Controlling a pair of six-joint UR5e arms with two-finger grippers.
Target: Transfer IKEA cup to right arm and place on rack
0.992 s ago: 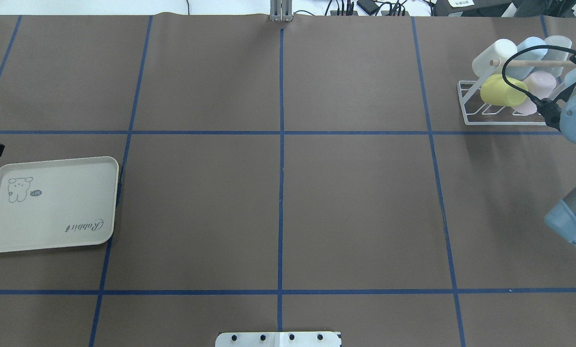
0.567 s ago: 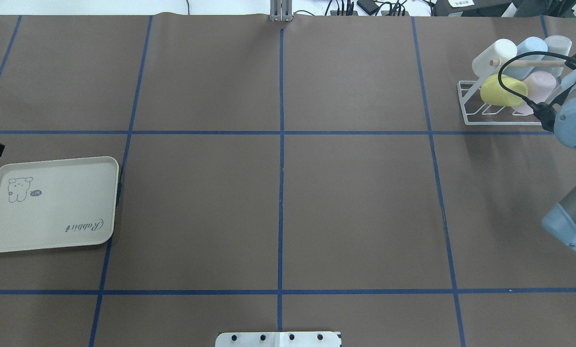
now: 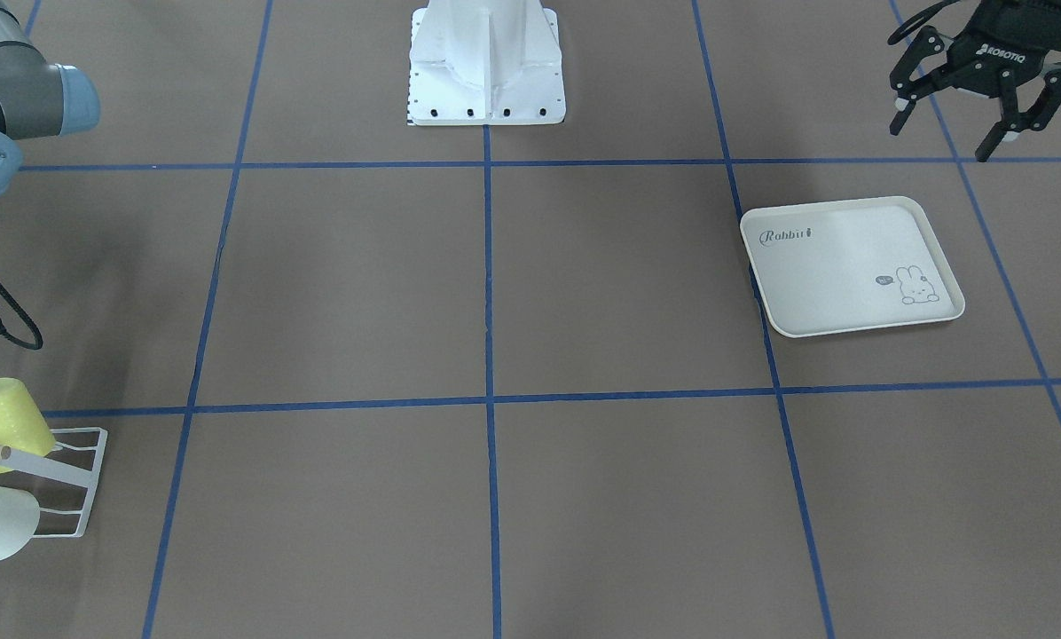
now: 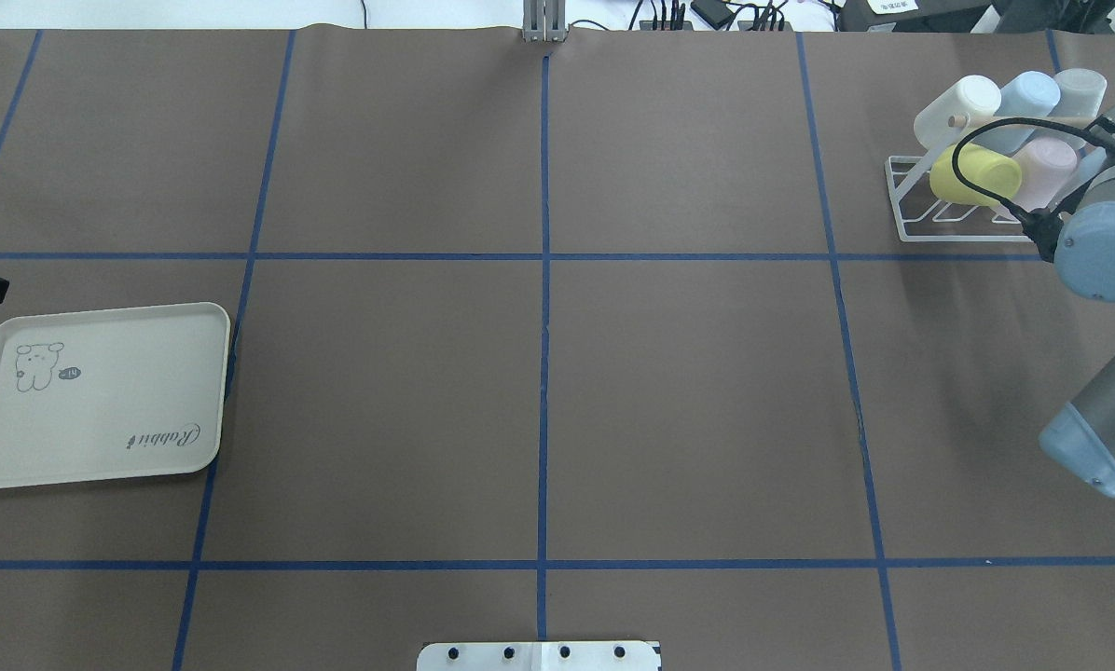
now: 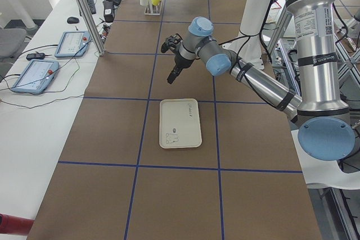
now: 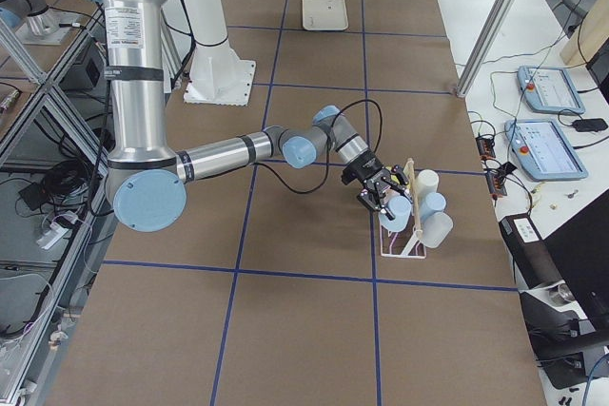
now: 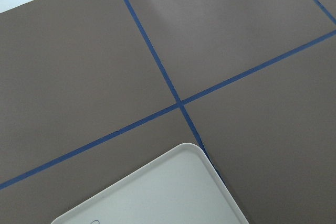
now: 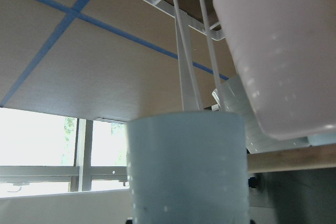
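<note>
A light-blue IKEA cup fills the bottom middle of the right wrist view, close against the white wire rack. My right gripper is shut on this cup at the near side of the rack. In the overhead view the right wrist hides the gripper. The rack holds several cups, among them a yellow cup and a pink cup. My left gripper hangs open and empty above the table, beyond the tray.
A cream rabbit-print tray lies flat on the robot's left side with nothing on it. The black cable of the right arm loops over the rack. The robot's white base stands mid-table.
The right wrist has shifted left and slightly toward the robot over the rack's near edge, the cable loop moving with it. The left gripper and the tray have not moved.
</note>
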